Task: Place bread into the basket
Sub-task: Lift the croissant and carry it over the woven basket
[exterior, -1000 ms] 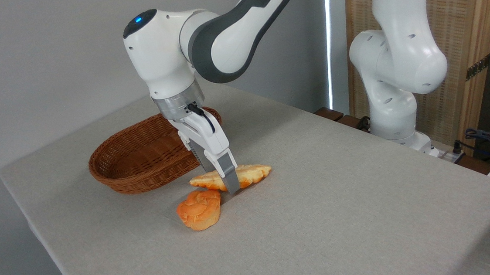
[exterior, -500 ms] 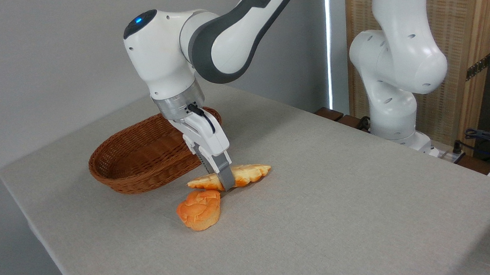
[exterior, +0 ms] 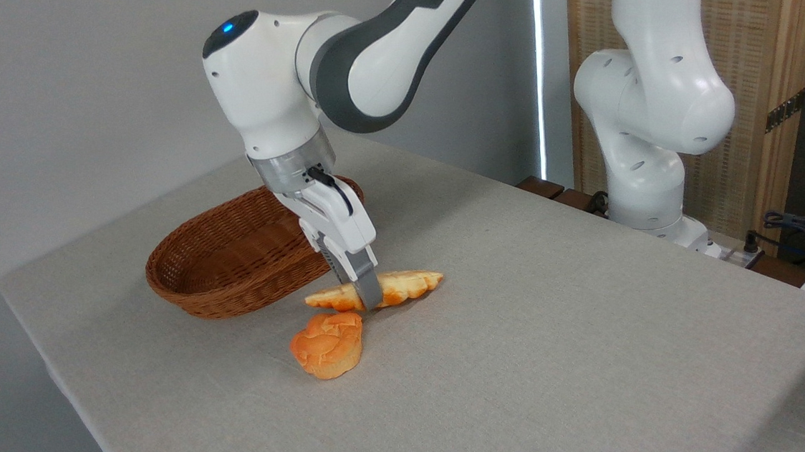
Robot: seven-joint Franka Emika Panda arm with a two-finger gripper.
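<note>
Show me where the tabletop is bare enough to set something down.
Free: the wide grey-clothed table right of and in front of the long pale golden bread, and the near-left corner below the oval brown wicker basket. Crowded: between basket, bread, round orange knotted bun and end effector.

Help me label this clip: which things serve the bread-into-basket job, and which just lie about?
In the job:
long pale golden leaf-shaped bread
oval reddish-brown wicker basket
gripper, gripping the bread

Lying about:
round orange knotted bun
</note>
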